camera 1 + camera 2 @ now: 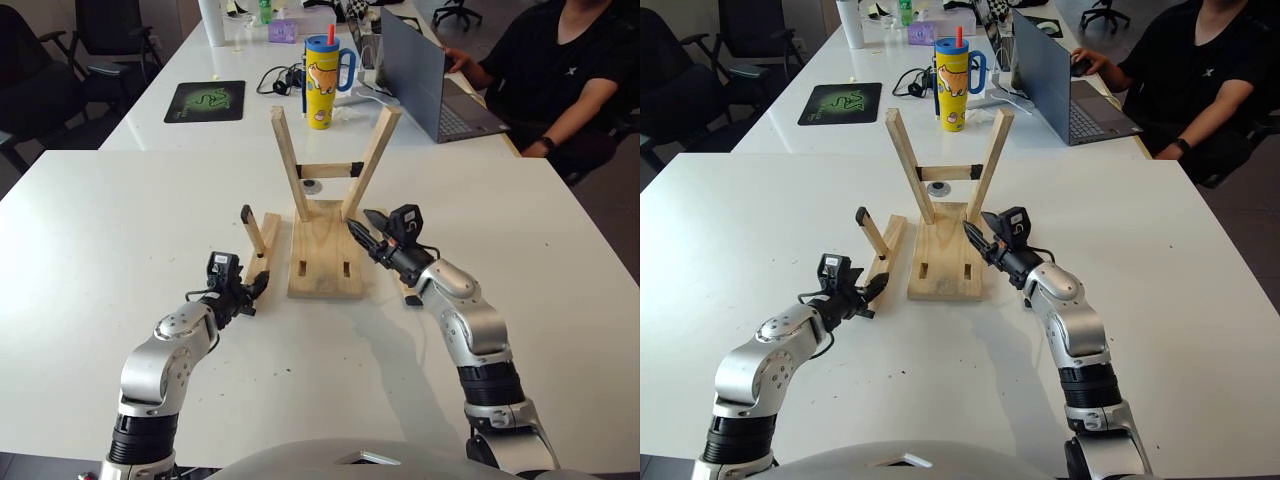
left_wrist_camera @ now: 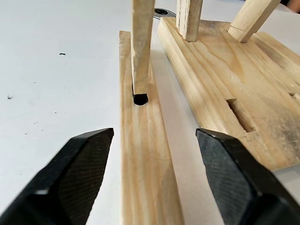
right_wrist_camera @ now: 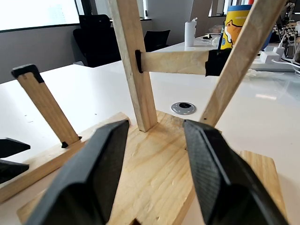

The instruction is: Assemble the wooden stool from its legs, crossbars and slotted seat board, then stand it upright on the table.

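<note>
A white table [image 1: 100, 230] fills the foreground, with a round cable grommet [image 1: 312, 186] set near its far edge. Just behind it stands a second white table [image 1: 190, 135]. It carries a black mouse mat [image 1: 205, 101], a yellow cup [image 1: 320, 85] with a blue handle, tangled cables [image 1: 280, 78] and an open grey laptop [image 1: 415, 70]. Black office chairs [image 1: 105, 40] stand beyond the far left corner. Grey floor [image 1: 615, 215] shows past the right edge. The light is even and indoor.

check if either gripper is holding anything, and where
Nothing held. Left gripper open astride the loose leg; right gripper open by the seat board.
</note>
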